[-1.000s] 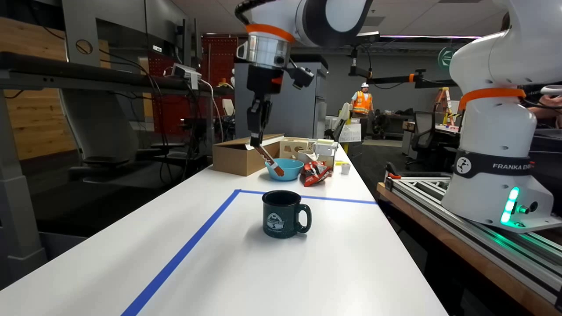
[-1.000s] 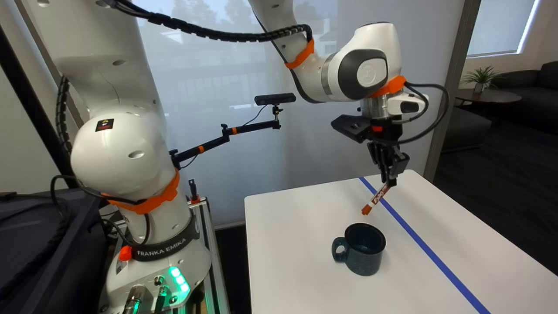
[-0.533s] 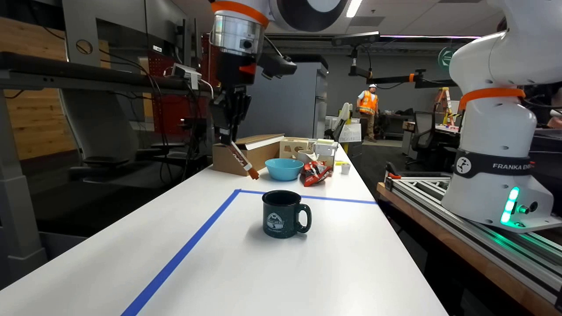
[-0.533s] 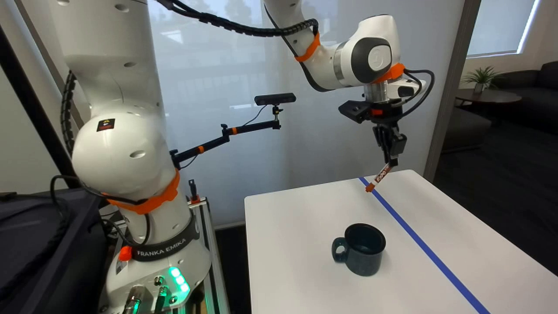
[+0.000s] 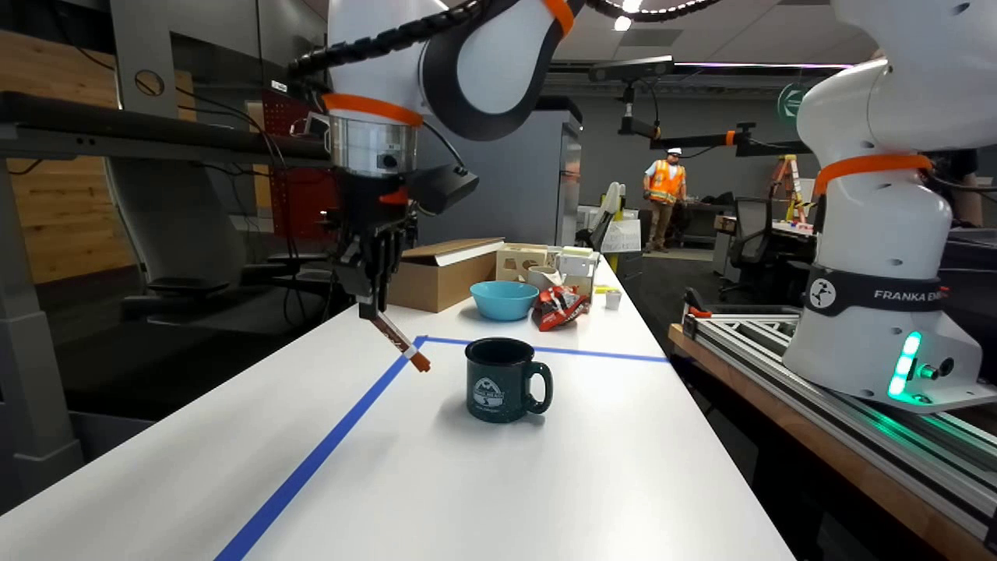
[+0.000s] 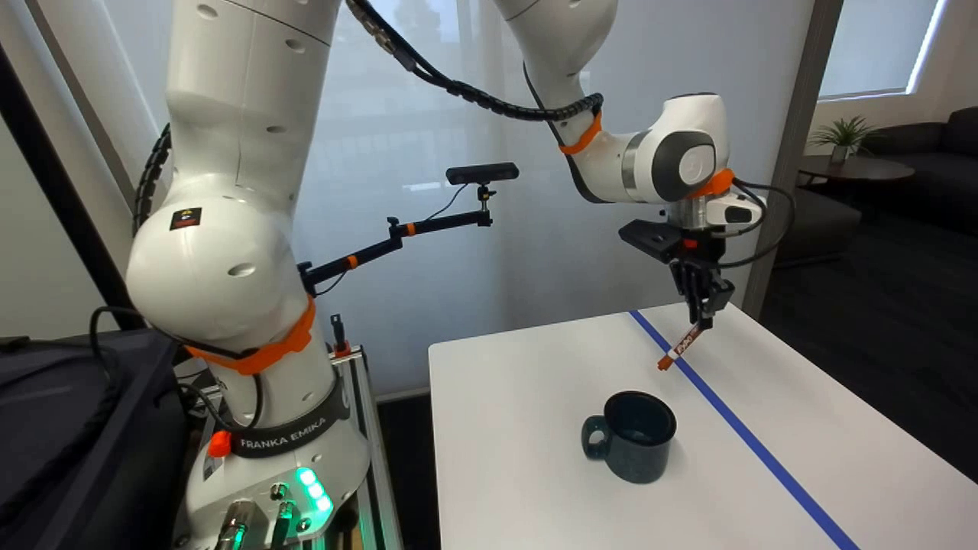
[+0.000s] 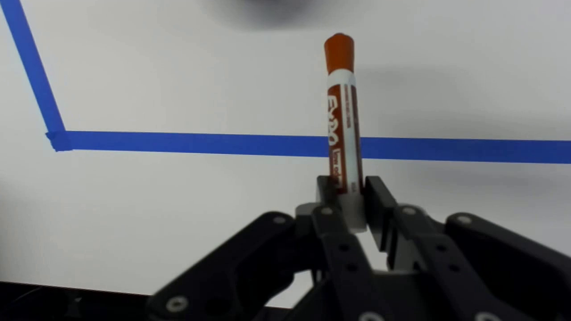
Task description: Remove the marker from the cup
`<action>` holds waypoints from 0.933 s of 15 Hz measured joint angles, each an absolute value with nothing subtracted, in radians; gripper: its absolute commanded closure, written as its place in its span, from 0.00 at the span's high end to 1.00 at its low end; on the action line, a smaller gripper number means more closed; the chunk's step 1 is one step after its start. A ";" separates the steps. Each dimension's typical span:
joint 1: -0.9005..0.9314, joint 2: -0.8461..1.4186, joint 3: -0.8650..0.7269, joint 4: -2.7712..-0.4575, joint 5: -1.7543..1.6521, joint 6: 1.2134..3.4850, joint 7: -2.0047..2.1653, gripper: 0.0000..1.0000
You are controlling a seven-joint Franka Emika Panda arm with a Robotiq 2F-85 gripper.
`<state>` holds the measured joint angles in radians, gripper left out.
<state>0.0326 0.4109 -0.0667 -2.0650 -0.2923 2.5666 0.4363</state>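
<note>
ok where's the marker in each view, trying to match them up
In an exterior view: marker left of centre, left of the cup.
In an exterior view: marker right of centre, higher in frame than the cup.
In the wrist view: marker right of centre, held by the gripper.
Shared landmark: blue tape, which the marker overlaps in all three.

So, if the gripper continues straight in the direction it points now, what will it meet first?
Probably the white tabletop, with the Expo marker in the gripper likely touching first. Whether blue tape lies beneath is unclear; the dark green mug stands aside.
</note>
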 measured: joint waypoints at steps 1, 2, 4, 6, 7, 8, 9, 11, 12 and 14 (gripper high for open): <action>0.025 0.442 -0.068 -2.047 -0.269 2.578 0.402 0.05; 0.016 0.473 -0.068 -2.031 -0.242 2.591 0.365 0.05; -0.005 0.531 -0.066 -2.000 -0.186 2.609 0.287 0.05; -0.034 0.580 -0.055 -1.969 -0.133 2.611 0.202 0.05; -0.051 0.602 -0.045 -1.954 -0.110 2.611 0.158 0.05; -0.069 0.623 -0.035 -1.940 -0.088 2.611 0.117 0.05; -0.084 0.642 -0.026 -1.927 -0.071 2.611 0.084 0.05; -0.108 0.675 -0.017 -1.901 -0.048 2.606 0.036 0.05; -0.114 0.689 -0.017 -1.889 -0.046 2.604 0.025 0.05; -0.118 0.711 -0.020 -1.870 -0.046 2.600 0.017 0.05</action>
